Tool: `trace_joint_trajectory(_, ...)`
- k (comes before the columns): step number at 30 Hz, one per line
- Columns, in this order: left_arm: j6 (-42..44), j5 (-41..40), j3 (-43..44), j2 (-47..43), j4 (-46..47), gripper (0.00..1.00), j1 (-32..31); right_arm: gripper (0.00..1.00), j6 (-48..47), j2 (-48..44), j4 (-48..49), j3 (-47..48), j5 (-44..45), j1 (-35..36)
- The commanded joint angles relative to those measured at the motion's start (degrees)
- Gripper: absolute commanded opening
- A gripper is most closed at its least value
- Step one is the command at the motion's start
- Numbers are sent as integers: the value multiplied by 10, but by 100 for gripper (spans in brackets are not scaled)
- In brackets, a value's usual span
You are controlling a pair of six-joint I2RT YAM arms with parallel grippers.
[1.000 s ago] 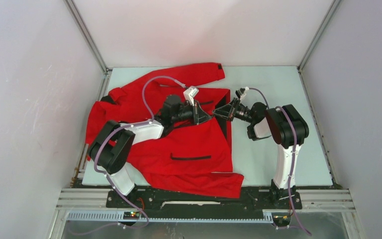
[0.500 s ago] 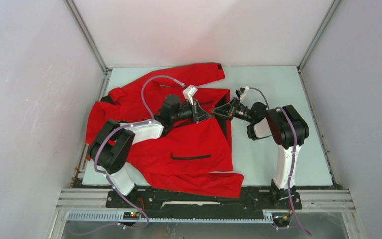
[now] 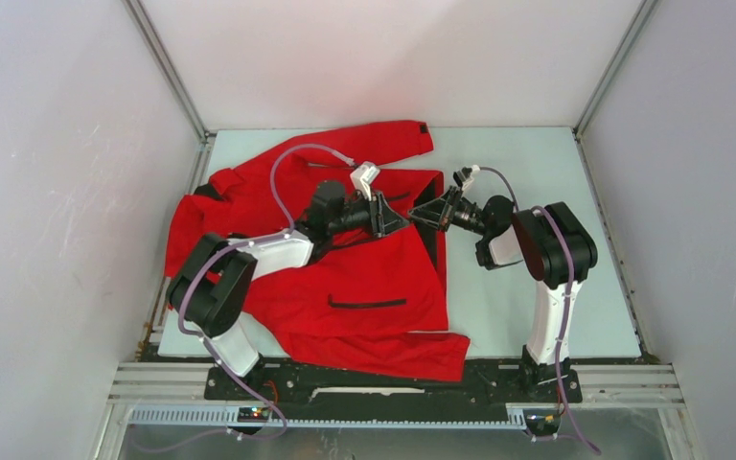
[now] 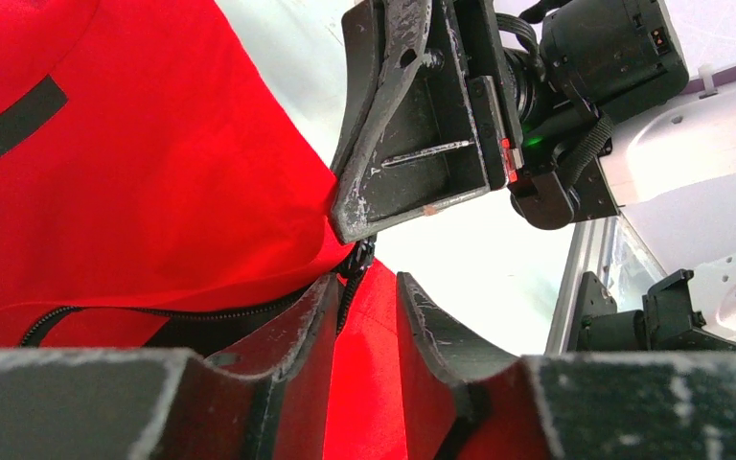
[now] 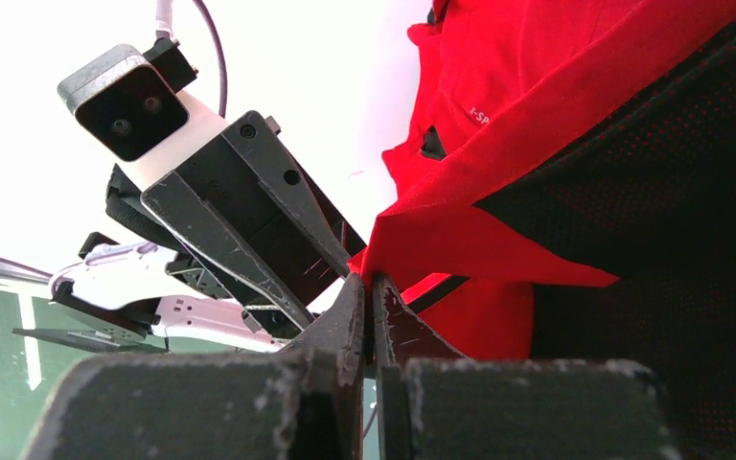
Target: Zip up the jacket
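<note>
The red jacket lies spread on the table, with its front edge to the right. My right gripper is shut on a corner of the jacket's red front edge, and this shows in its own view. My left gripper faces it from the left, tip to tip. In the left wrist view its jaws stand a little apart. Red fabric and the black front zipper run between them, just below the right gripper. The jacket's dark lining shows on the right.
One sleeve stretches toward the back wall. A black pocket zip lies on the near panel. Bare pale table lies right of the jacket, with white walls on three sides. The right arm's base stands near the front rail.
My left wrist has edged very slightly back and to the left. The right gripper and the jacket have not visibly moved.
</note>
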Motion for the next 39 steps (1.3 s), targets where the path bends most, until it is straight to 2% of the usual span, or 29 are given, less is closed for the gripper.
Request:
trace_joint_trajectory(1, -3, -2, -5, -20, 14, 34, 6, 0, 8, -30, 33, 7, -26, 8)
trace_joint_trajectory(14, -4, 7, -14, -10, 11, 34, 14, 0, 6, -33, 33, 7, -25, 8)
trace_joint_trajectory(20, -13, 30, -17, 4, 27, 28, 15, 0, 5, -31, 32, 7, -23, 10)
trace_joint_trajectory(30, -8, 38, -11, 20, 22, 26, 15, 0, 4, -30, 32, 7, -23, 11)
trace_joint_trajectory(32, -5, 33, -13, 20, 22, 23, 15, 0, 4, -30, 33, 7, -23, 11)
trace_joint_trajectory(37, -3, 22, -2, 18, 23, 1, 15, 0, 3, -30, 32, 7, -22, 14)
trace_joint_trajectory(39, -2, 24, 9, 19, 22, 0, 15, 0, 1, -29, 33, 8, -23, 16)
